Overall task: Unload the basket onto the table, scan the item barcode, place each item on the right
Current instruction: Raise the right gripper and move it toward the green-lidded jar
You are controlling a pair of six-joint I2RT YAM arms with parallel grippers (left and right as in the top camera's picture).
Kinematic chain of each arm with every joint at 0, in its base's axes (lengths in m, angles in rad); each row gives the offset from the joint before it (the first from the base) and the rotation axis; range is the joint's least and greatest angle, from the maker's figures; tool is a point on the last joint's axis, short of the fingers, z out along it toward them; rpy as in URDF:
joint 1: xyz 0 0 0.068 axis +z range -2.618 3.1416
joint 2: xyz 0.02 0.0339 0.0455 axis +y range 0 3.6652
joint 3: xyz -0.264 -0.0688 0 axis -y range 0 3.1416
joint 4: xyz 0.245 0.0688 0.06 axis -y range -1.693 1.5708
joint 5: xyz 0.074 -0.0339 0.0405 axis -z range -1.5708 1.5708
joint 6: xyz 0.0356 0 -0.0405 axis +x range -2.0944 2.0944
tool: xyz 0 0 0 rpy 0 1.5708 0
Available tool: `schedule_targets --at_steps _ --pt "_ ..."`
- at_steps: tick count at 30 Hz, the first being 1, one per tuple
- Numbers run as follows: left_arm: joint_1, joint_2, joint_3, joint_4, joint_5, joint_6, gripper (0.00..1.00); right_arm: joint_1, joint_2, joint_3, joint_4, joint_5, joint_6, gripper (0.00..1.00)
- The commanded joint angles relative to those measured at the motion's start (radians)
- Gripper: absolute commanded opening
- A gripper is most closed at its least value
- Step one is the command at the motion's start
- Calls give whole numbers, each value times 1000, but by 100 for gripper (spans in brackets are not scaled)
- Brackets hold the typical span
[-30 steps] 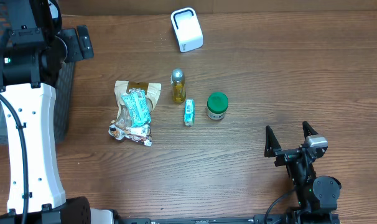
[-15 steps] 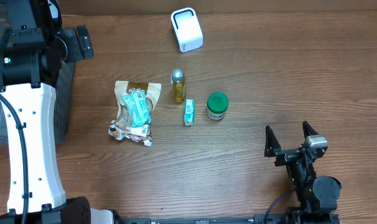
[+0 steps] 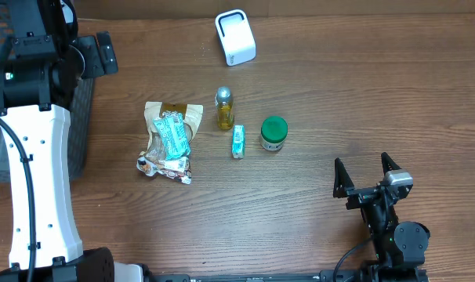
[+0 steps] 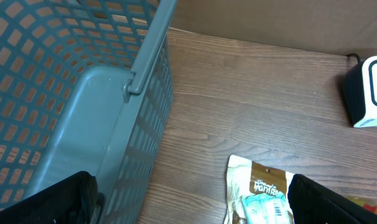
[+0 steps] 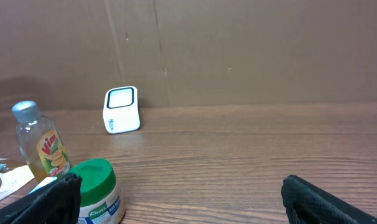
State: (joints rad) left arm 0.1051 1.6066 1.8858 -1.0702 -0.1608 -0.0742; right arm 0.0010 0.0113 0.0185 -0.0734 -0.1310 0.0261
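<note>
Nothing grasped yet: right gripper point(image 3: 360, 162) and left gripper point(image 4: 188, 186) gape empty. Your next reach: green-lidded jar point(image 3: 273, 133) at ten o'clock, then scanner point(image 3: 235, 37).

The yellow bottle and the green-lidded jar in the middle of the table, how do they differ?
The yellow bottle is taller and slimmer; the green-lidded jar is short and squat. The bottle wears a silver cap, the jar a wide green lid. The bottle shows yellow contents, the jar a white label. Both stand upright on the wooden table.
</note>
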Motion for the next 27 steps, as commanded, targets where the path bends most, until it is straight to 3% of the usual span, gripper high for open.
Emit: schedule_targets --at_steps 1,4,8,14,19,27 --pt "-1 4 -1 0 1 15 99 5 -6 -11 4 -30 3 100" --pt "-1 4 -1 0 1 16 100 5 -6 -11 7 -76 37 100" --pt "-1 4 -1 0 1 15 99 5 -6 -11 8 -80 268 100" --pt "-1 4 -1 0 1 15 99 5 -6 -10 9 -69 372 100" --pt "-1 4 -1 0 1 15 100 5 -6 13 -8 -135 401 100" --pt "-1 4 -1 0 1 15 100 3 57 339 -219 -120 339 100"
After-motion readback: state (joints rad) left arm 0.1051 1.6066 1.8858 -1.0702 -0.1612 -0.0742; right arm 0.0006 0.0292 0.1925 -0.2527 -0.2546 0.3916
